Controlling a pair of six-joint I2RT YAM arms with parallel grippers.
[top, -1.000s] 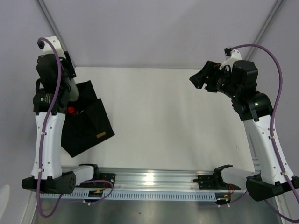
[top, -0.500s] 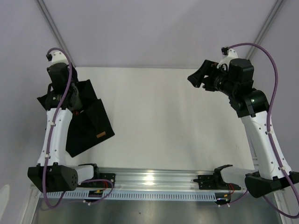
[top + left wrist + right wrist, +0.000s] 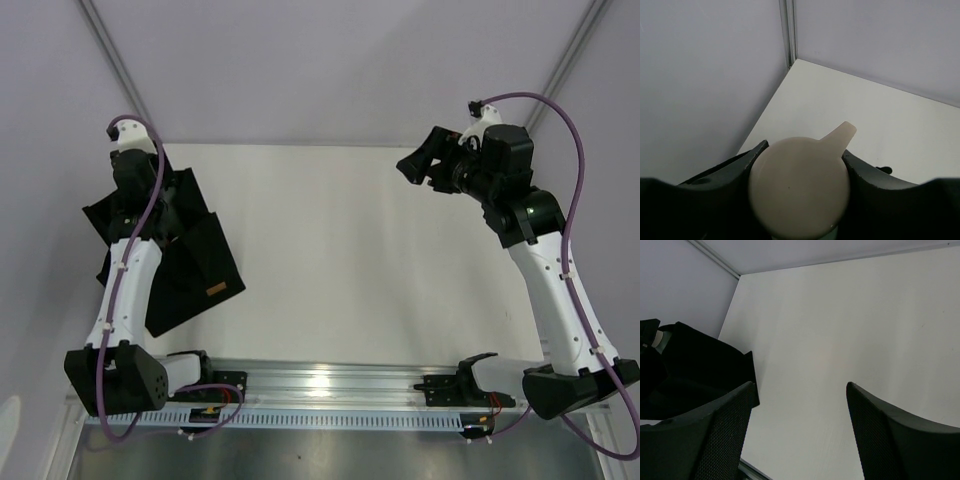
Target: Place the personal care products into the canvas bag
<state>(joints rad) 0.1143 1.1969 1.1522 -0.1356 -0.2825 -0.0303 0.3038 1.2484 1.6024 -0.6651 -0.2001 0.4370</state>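
Over the bag [image 3: 195,265], far left, my left gripper [image 3: 800,160] clamps the beige bottle [image 3: 799,200], ready to drop it in; my right gripper [image 3: 799,395] hangs apart and empty, well clear.

Soft, even light is falling from above across the table [image 3: 380,250], leaving it bright and almost washed out with only faint shadows, while a white glare is flaring on the rail [image 3: 320,378] at the near edge. The bag [image 3: 195,265] on the left is showing as flat black, its folds barely reading in any view. In the left wrist view the bottle [image 3: 799,187] is sitting so near the lens that it is blurring softly, and the wall [image 3: 700,75] is looking a dull lilac grey.
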